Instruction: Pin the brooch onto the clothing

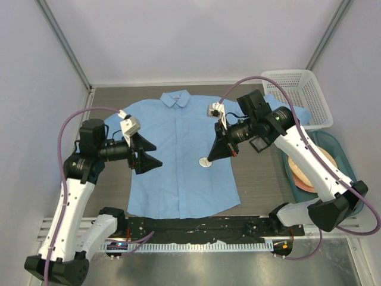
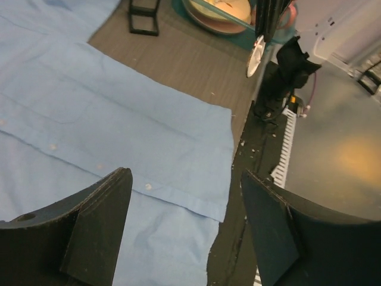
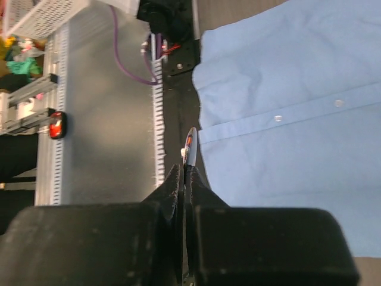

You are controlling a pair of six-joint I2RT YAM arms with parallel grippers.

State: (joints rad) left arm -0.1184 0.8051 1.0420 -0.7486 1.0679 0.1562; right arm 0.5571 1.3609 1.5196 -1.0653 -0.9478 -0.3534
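Table (image 1: pixel 262 185): right gripper (image 3: pixel 183 171) pinches brooch (image 3: pixel 190 145).

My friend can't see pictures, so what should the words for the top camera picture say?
A light blue shirt lies flat on a table while the right hand, shut, holds a small round brooch at its front. The left hand hangs open over the shirt's other side.

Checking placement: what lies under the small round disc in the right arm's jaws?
From above, the light blue button-up shirt lies under the small round brooch, pinched edge-on by the shut jaws of the right gripper. Contact with fabric is unclear; the table under the shirt is covered.
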